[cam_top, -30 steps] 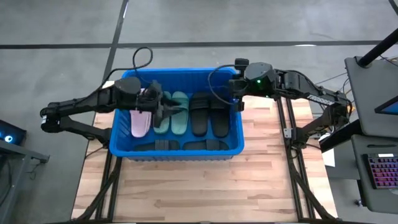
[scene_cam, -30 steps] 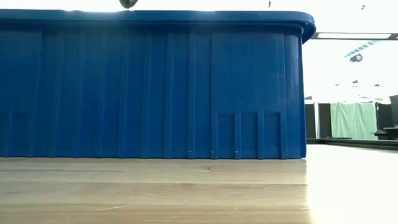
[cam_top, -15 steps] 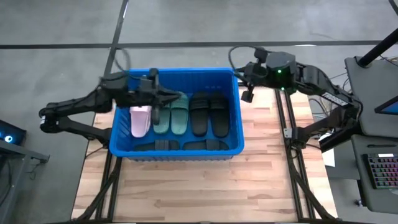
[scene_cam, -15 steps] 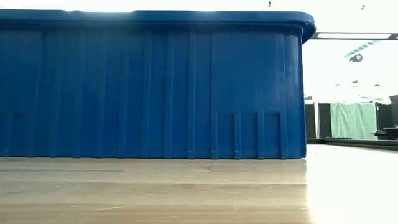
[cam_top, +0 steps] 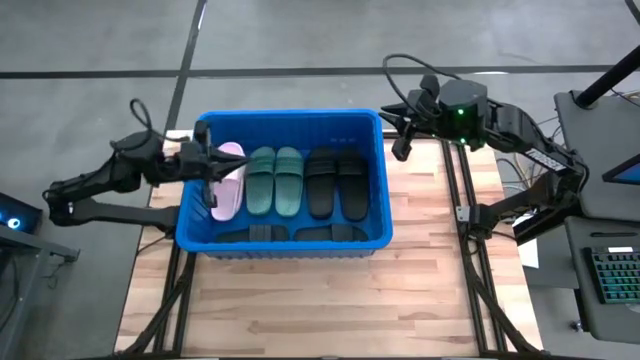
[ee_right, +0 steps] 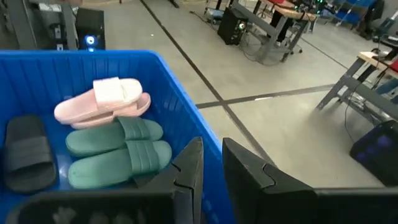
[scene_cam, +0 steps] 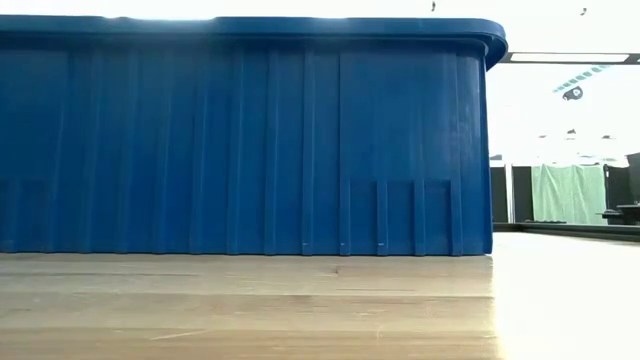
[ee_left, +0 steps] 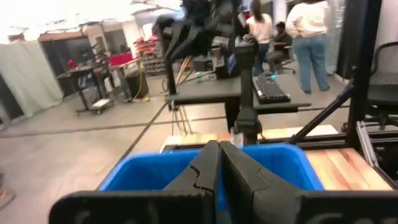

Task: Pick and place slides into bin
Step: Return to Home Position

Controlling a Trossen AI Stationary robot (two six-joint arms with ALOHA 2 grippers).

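The blue bin (cam_top: 285,118) stands on the wooden table; its near wall (scene_cam: 250,140) fills the low view. Slides lie inside it: two pink ones (ee_right: 106,102), one stacked on the other, at the left end, then two green (cam_top: 275,180) and two black (cam_top: 335,185), with more black ones (cam_top: 290,234) along the near wall. My left gripper (cam_top: 210,168) hovers at the bin's left rim, shut and empty; its closed fingers (ee_left: 219,163) point level across the bin. My right gripper (cam_top: 400,135) hangs outside the bin's far right corner, its fingers (ee_right: 198,163) a narrow gap apart with nothing between.
Bare wooden table (cam_top: 300,300) lies in front of the bin and to its right (cam_top: 430,210). Beyond the table stand desks with a keyboard (cam_top: 615,280) at the right, and people (ee_left: 308,37) in the room behind.
My left gripper has drawn back from over the pink and green slides toward the table's left edge, rolling its wrist, and has shut its fingers empty. My right gripper has moved off the bin's right rim outward and a little up, rolling too. The slides lie still.
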